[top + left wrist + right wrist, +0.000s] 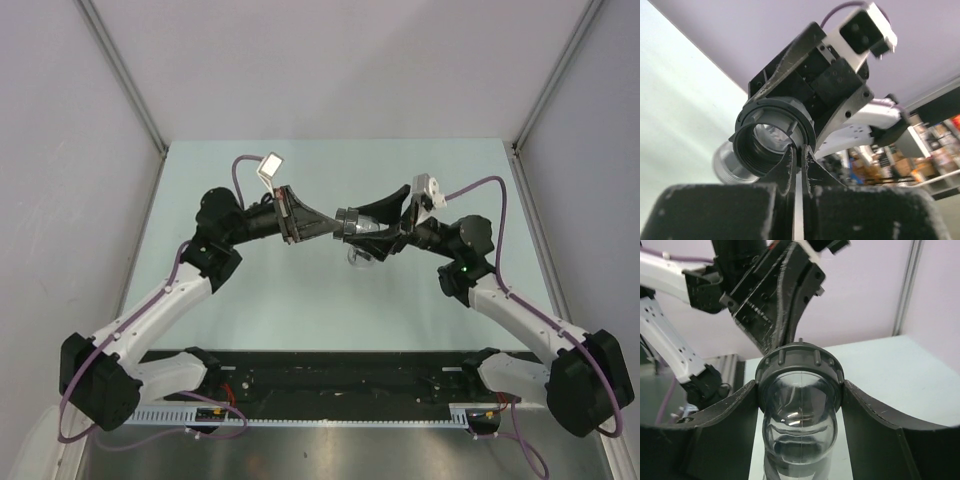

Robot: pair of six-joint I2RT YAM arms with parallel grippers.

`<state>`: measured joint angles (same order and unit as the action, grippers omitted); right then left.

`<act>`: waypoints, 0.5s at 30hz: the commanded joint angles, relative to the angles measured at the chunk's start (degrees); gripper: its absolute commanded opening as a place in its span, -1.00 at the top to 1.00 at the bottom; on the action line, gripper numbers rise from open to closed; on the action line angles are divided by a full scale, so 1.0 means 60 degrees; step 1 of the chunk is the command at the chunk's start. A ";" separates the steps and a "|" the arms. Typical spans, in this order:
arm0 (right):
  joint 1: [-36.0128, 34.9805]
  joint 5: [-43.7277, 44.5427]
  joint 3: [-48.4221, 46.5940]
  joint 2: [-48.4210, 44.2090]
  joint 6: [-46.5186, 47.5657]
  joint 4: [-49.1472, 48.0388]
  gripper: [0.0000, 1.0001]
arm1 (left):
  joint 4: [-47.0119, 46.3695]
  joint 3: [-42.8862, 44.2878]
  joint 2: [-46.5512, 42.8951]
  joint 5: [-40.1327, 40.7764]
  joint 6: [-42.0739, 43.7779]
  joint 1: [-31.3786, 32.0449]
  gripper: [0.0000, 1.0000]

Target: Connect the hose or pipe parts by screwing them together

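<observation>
At centre of the top view, right gripper (800,392) clamped on the fitting (799,425) — long axis left-right, nut (799,365) end facing frame-left; left gripper (799,156) pressed together, empty, tips at the nut's rim — probably nearer for turning.

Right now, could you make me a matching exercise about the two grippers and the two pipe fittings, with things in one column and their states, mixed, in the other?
Things:
1. left gripper
2. right gripper
3. black ring nut
4. grey ribbed cylinder

States:
A. on the table, gripped by nothing
B. in the air, clamped from both sides
C. shut, tips at the nut's rim
D. clamped on the fitting

Pairs: 1-C, 2-D, 3-B, 4-A
</observation>
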<state>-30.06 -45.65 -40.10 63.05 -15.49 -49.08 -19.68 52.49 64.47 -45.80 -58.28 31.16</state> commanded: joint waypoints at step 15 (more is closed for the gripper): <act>0.0792 -0.0828 -0.0773 0.1181 -0.7569 -0.3085 1.00 | -0.0015 -0.1132 -0.0067 0.3747 1.2681 0.2012 0.99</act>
<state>-24.03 -47.37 -40.27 70.46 -50.13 -57.47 -23.51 46.44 61.82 -34.81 -3.70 39.59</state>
